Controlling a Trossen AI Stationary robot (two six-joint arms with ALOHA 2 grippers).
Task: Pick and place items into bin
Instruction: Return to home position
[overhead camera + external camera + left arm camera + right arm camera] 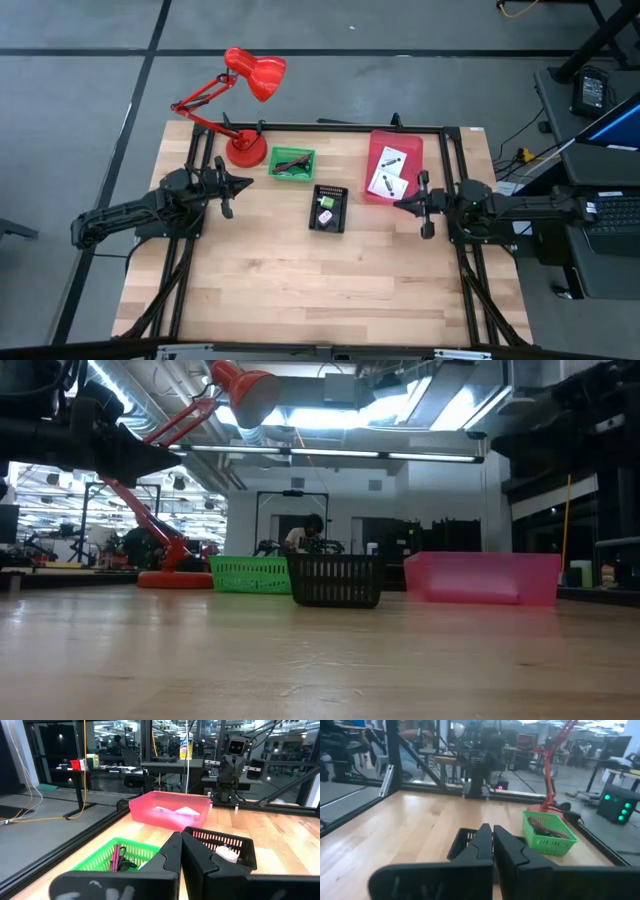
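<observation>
Toward the far side of the table (300,290), three bins. Far left, just beside the base of the red desk lamp (255,75): green bin (308,155) with a maroon cord (116,857) and a black cord (127,866) inside. In the middle, slightly nearer: black bin (328,229) holding a small pale piece (226,853). Far right: pink bin (414,150) with two flat white printed packets (392,158) lying inside. Above the table's left side, left hand (247,185), fingers pressed together, gripping nothing. At the right, just near of the pink bin, right hand (398,206), likewise closed and empty.
</observation>
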